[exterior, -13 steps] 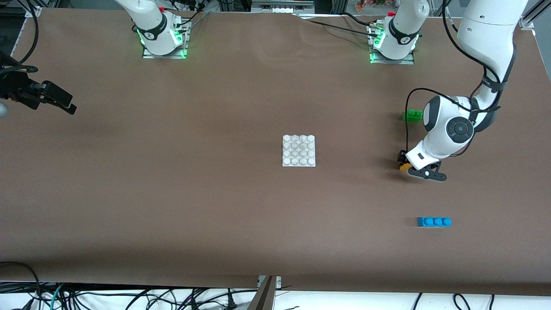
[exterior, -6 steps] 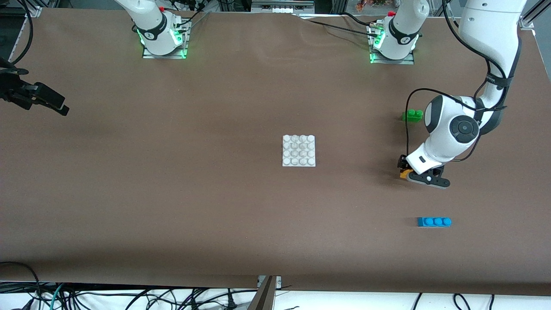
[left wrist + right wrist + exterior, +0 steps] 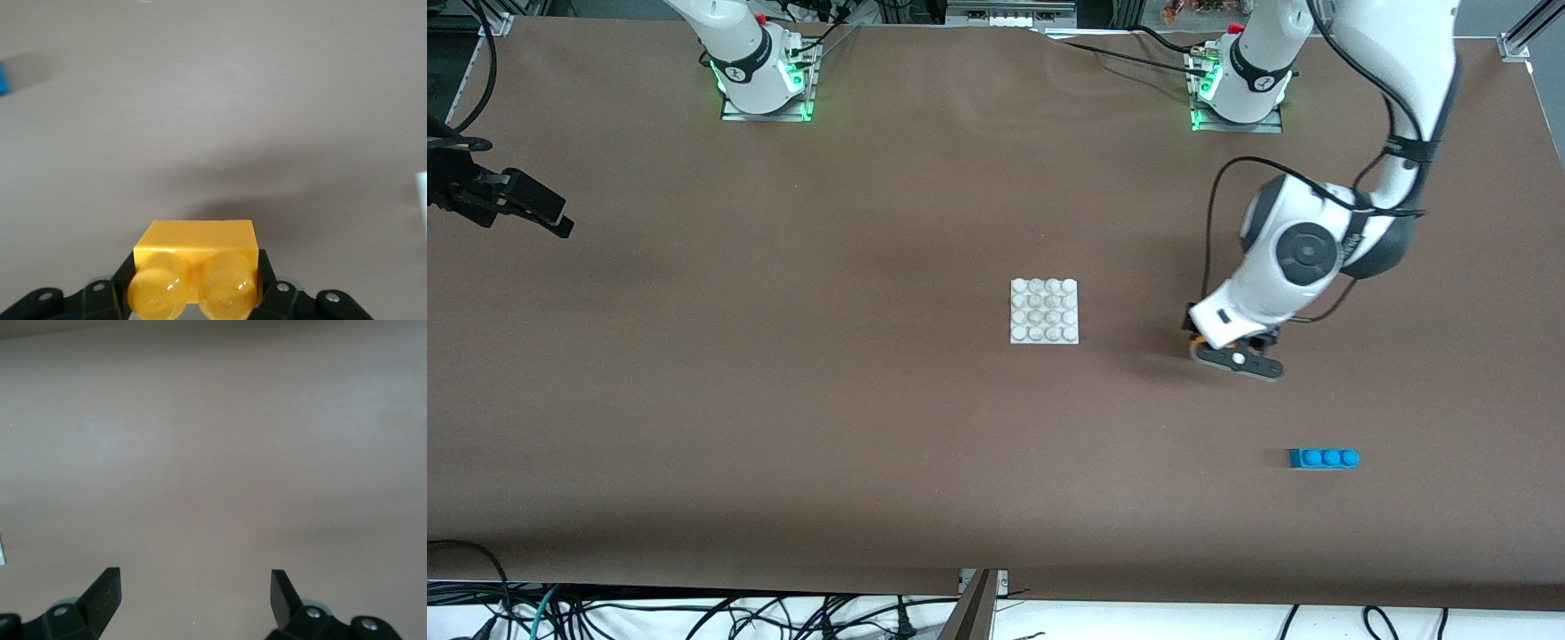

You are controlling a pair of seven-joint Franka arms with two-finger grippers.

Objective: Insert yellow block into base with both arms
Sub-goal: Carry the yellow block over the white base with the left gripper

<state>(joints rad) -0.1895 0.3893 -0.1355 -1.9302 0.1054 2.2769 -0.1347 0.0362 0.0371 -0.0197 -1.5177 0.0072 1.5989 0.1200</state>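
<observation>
Bench point(image 3: 783, 400): matte brown sheet, wide bare stretches on every side of the base.
Base point(image 3: 1044, 311): flat square white plastic plate, rounded studs in a four-by-four grid, mid-bench.
Yellow block point(image 3: 195, 269): glossy orange-yellow brick, two round studs, clamped in the left hand point(image 3: 1232, 351), lifted over bare bench between the base and the left arm's end.
Blue brick point(image 3: 1323, 458): three studs, nearer the front camera, well apart.
Right hand point(image 3: 193, 590): fingers spread wide, empty, waiting at the right arm's end.
</observation>
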